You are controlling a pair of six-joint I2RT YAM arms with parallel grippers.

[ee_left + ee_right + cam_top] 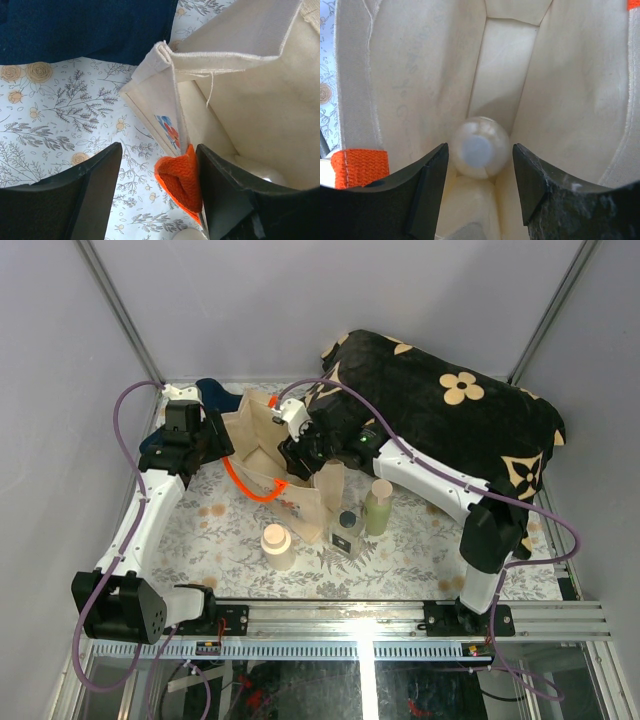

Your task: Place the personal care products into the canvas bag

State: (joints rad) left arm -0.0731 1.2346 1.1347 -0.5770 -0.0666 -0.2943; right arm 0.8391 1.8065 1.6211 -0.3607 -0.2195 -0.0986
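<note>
Right hand (479,160) is spread above the white-capped bottle (480,148) inside the canvas bag (420,75), so I'd lift straight out, no snagging. Left hand (159,155) is spread astride the bag's rim.

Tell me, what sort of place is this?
Probably a robot test cell, not a home: plain grey walls box in a small table, and a left arm and right arm are bolted to a metal rail.
</note>
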